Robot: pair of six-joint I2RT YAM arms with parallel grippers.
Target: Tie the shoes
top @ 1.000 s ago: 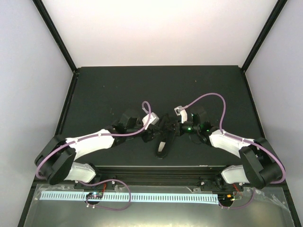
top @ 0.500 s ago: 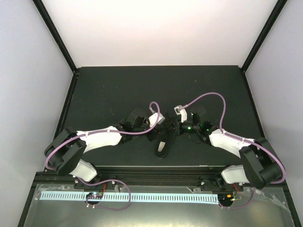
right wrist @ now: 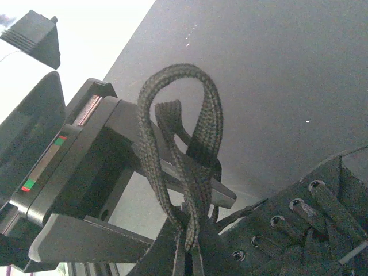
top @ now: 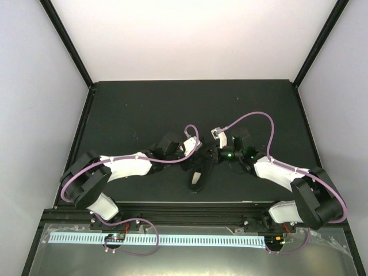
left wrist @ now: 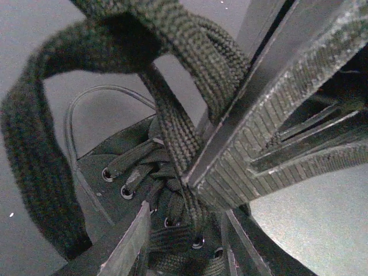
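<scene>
The small black shoe [top: 196, 177] lies at the table's front middle, between both arms. My right gripper [top: 209, 157] is shut on a loop of black lace [right wrist: 183, 138] and holds it up above the shoe's eyelets [right wrist: 299, 221]; its fingertips meet at the bottom of the right wrist view [right wrist: 192, 256]. My left gripper [top: 192, 159] is open right beside it, its fingers [left wrist: 129, 244] straddling the laced tongue [left wrist: 172, 230]. One left finger [right wrist: 227, 198] crosses the held loop. The loop [left wrist: 172, 40] and the right gripper's ribbed fingers [left wrist: 276, 121] fill the left wrist view.
The dark table [top: 144, 109] has a raised black rail along its front edge [top: 190, 206]. White walls stand to the left, right and back. Purple cables [top: 253, 119] arc over both wrists.
My left arm has swung right and forward, bringing its open gripper up against the shoe and the held loop. The right gripper has stayed in place, still pinching the lace.
</scene>
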